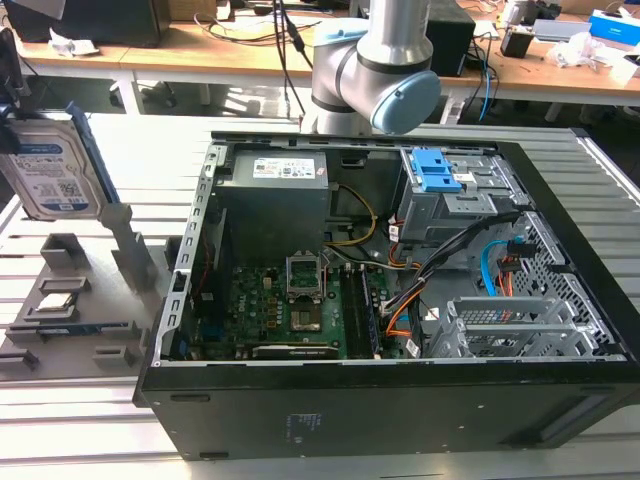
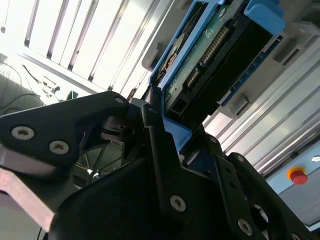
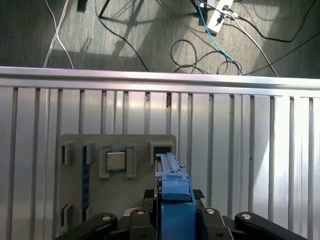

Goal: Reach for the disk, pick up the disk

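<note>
The gripper [image 3: 174, 212] is clamped on the disk [image 1: 48, 170], its black matte fingers [image 2: 152, 125] pressed against the two flat faces with only the drive's thickness between them. At the far part of the exterior view's left, the disk hangs upright on edge. Its smooth silver-grey face carries a white-and-blue label, and a blue plastic rail runs down the side nearer the computer case [image 1: 400, 410]. Its lower edge appears clear of the grey fixture [image 1: 60, 330] below it. In the first wrist view the drive shows end-on as a narrow blue moulded rail [image 3: 172, 185] over the fixture's boxy slots. A small square metal chip [image 3: 116, 161] sits in one pocket of the fixture, beside the drive. In the second wrist view the disk's underside [image 2: 210, 55] is a green circuit board with a row of connector pins, framed by blue rails. The table [image 3: 250, 150] is ribbed aluminium with long parallel slats. To the exterior view's right of the fixture, the black sheet-metal case lies on its side with the panel off. Inside it are a green motherboard [image 1: 290, 310], a grey boxy power supply [image 1: 275, 200] and a blue plastic latch [image 1: 438, 170] on a perforated metal cage. The arm [image 1: 375, 60], a smooth silver tube with pale blue joint caps, rises beyond the case.
</note>
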`<state>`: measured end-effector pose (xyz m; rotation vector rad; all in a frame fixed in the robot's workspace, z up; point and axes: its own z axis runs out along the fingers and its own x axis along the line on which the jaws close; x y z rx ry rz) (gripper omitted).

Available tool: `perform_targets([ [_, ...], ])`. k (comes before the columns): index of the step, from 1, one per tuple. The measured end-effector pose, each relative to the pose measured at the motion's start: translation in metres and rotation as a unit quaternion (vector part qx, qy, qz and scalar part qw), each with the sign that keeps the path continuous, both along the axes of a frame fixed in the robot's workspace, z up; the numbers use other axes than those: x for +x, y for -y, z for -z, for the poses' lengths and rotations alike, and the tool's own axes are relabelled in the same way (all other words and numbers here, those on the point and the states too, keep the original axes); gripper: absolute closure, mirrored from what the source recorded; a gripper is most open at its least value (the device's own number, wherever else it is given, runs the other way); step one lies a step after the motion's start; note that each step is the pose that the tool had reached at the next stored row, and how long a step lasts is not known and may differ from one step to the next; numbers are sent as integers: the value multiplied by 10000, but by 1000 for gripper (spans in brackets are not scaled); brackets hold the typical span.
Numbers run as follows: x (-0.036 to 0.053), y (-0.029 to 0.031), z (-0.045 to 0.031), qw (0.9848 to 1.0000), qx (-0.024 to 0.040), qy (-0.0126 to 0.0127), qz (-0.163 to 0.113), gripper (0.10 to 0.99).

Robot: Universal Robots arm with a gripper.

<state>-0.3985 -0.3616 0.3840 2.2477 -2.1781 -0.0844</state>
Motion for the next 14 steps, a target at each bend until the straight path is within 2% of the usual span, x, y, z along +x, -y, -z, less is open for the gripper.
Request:
perform_targets([
  [14,0,0,-186,10000,0,-8,0,718],
])
